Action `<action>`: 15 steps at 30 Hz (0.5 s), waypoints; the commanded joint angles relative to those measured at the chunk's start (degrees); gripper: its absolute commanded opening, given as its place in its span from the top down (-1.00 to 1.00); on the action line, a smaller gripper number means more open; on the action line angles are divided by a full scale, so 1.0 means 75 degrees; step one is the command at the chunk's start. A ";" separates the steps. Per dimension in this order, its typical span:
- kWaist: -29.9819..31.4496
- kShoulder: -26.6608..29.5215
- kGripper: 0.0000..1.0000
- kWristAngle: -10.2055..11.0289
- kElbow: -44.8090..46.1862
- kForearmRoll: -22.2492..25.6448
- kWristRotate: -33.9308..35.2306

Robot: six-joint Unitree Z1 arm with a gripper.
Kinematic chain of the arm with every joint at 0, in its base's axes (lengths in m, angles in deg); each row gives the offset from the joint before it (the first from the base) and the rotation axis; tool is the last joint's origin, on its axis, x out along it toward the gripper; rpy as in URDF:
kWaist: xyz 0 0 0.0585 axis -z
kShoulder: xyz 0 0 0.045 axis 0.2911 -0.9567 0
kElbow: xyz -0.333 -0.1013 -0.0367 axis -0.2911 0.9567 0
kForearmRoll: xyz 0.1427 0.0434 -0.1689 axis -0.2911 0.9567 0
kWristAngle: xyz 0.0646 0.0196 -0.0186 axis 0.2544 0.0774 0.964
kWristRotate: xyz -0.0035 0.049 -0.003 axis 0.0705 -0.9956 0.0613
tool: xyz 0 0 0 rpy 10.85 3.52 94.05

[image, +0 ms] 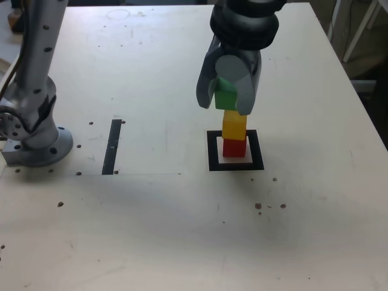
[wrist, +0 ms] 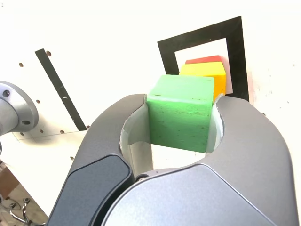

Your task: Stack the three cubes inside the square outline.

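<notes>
Above the surface (image: 151,230), the gripper (image: 225,97) is clamped on the green cube (image: 225,96). Directly below it, inside the square outline (image: 212,151), the yellow cube (image: 234,126) sits on the red cube (image: 234,147); placement appears to need a straight descent.

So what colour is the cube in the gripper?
Green cube; clearest in the wrist view.

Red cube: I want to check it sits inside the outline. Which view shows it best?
The exterior view: the red cube shows its front face, inside the square outline under the yellow cube. The wrist view catches only a red sliver behind yellow.
</notes>
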 commanded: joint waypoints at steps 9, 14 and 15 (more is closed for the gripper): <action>-0.0018 -0.0134 0.45 -0.0082 -0.0066 0.0003 0.0008; -0.0018 -0.0201 0.42 -0.0100 -0.0083 -0.0037 -0.0002; -0.0018 -0.0214 0.33 -0.0104 -0.0083 -0.0051 -0.0014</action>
